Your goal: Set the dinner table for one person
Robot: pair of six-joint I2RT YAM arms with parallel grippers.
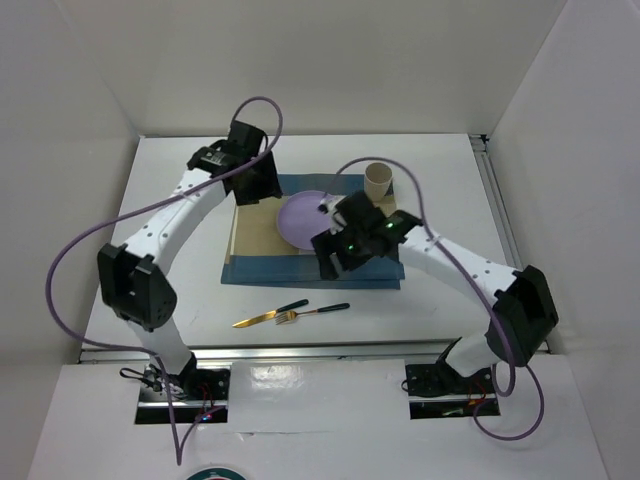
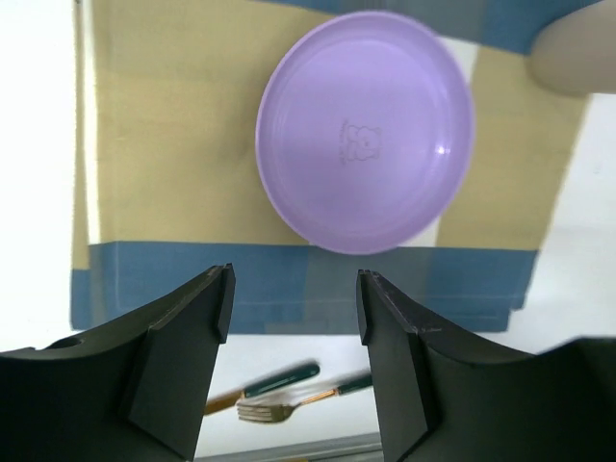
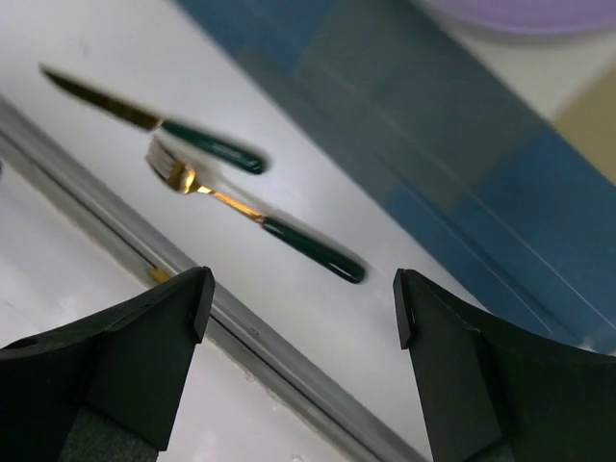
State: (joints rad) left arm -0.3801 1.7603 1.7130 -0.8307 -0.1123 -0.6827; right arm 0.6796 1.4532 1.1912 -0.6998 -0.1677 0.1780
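Note:
The white dinner table (image 1: 200,310) carries a blue-and-tan placemat (image 1: 270,262) with a purple plate (image 1: 300,220) on it. A tan paper cup (image 1: 378,180) stands at the mat's far right corner. A knife (image 1: 268,316) and a fork (image 1: 318,310), both gold with green handles, lie on the bare table in front of the mat. My left gripper (image 1: 260,190) hangs open and empty above the mat's far left side. My right gripper (image 1: 328,258) is open and empty above the mat's near edge, just right of the plate, with the fork (image 3: 260,221) and knife (image 3: 154,120) below and ahead of it.
White walls close in the table at the back and both sides. A metal rail (image 3: 260,337) runs along the near table edge. In the left wrist view the plate (image 2: 366,130), the cup (image 2: 577,53) and the fork (image 2: 289,406) show beyond my fingers.

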